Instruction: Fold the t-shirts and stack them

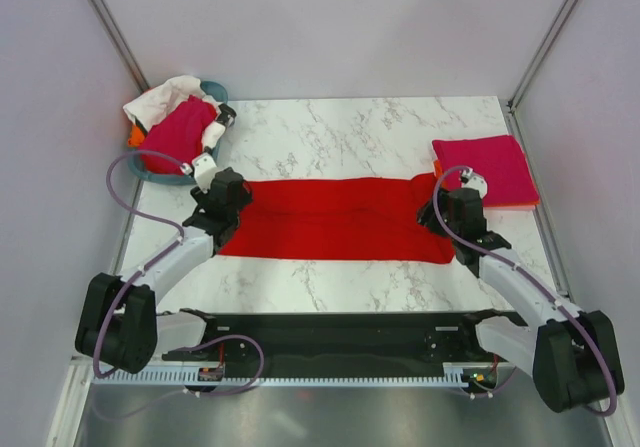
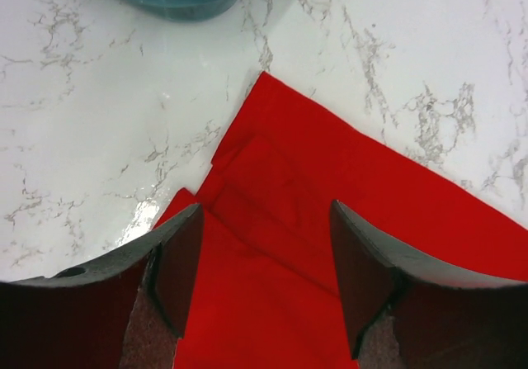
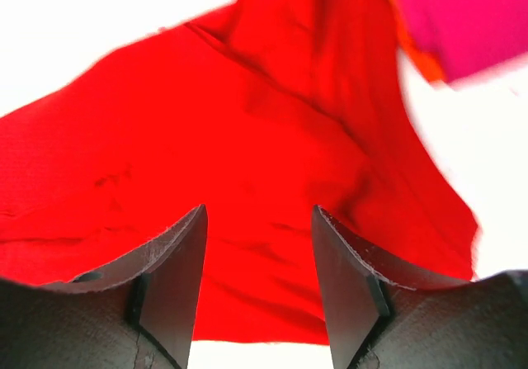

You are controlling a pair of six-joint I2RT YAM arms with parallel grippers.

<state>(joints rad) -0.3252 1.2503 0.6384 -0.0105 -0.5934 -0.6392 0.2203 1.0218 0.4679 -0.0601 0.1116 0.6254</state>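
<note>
Left pincer, right pincer, red t-shirt beneath

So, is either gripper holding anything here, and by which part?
Nothing is held. The left gripper and right gripper are both open, each poised over its own end of the flat red t-shirt.

Overhead view looks down from behind; both wrist views closely share the red t-shirt.
</note>
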